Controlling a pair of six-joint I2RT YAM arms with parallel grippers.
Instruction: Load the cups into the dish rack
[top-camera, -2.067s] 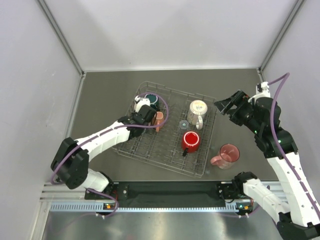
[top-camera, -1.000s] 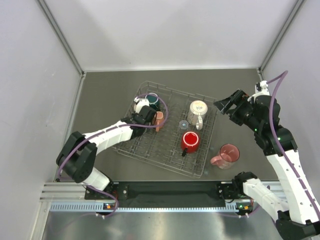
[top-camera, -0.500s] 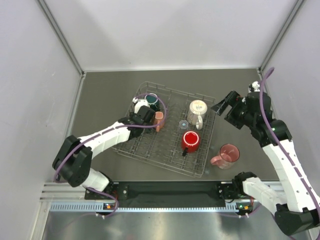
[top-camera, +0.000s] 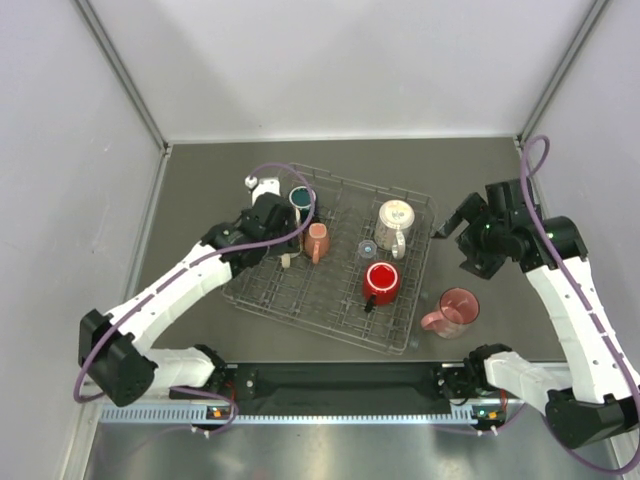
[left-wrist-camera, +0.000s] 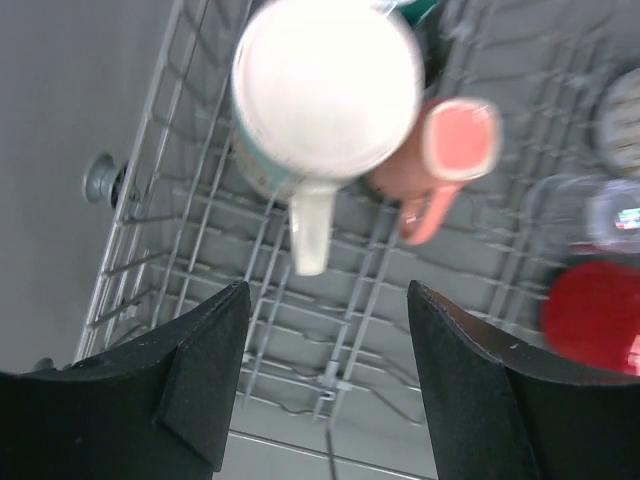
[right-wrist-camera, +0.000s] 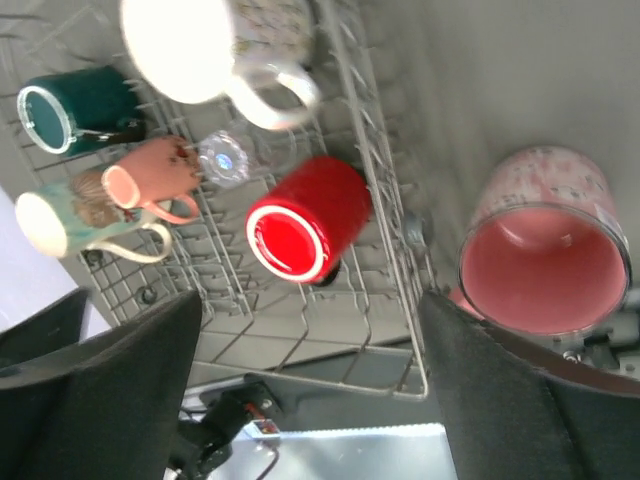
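Left gripper (left-wrist-camera: 327, 300) spread wide and holding nothing. It has drawn back from the pale mug, which now lies released in the dish rack (left-wrist-camera: 150, 255) beside a salmon mug. Right gripper (right-wrist-camera: 310, 300) is likewise wide open and empty, and has swung down from its higher wait toward the pink mug (right-wrist-camera: 545, 250). That cup stands on the desk (right-wrist-camera: 480, 80) just outside the rack's near right corner, apparently the last to load.

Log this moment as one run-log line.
left gripper: open, above dish rack | right gripper: open, empty | pink mug: on table beside rack, not loaded
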